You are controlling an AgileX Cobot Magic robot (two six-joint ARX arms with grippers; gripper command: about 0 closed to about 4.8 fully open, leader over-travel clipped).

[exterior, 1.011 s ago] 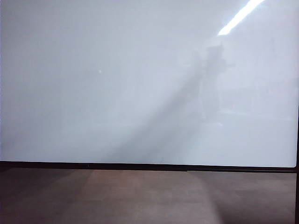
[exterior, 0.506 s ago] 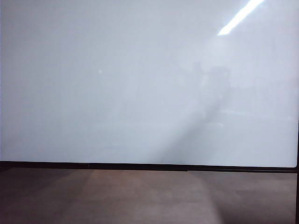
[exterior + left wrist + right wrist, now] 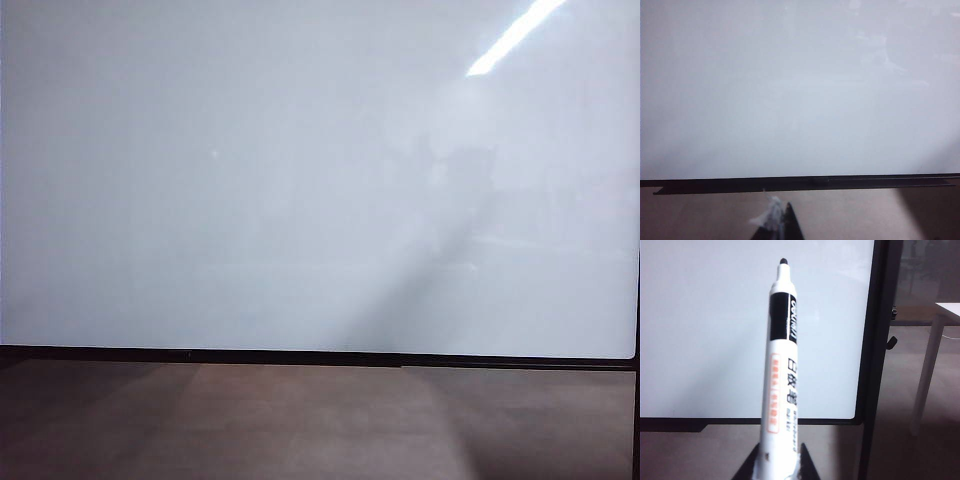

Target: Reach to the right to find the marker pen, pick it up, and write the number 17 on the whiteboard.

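The whiteboard [image 3: 250,180] fills nearly the whole exterior view, glossy white and bare of any writing; a thin black frame [image 3: 300,356] runs along its lower edge and turns up at the right side; a bright light streak [image 3: 515,35] slants across the upper right corner; right of the middle a dim grey reflection [image 3: 455,190] stands blurred, its shape too faint to name, with a darker band slanting down and to the left from it; below the frame lies a brown surface [image 3: 300,425], darker toward the left and right ends; neither gripper shows here.
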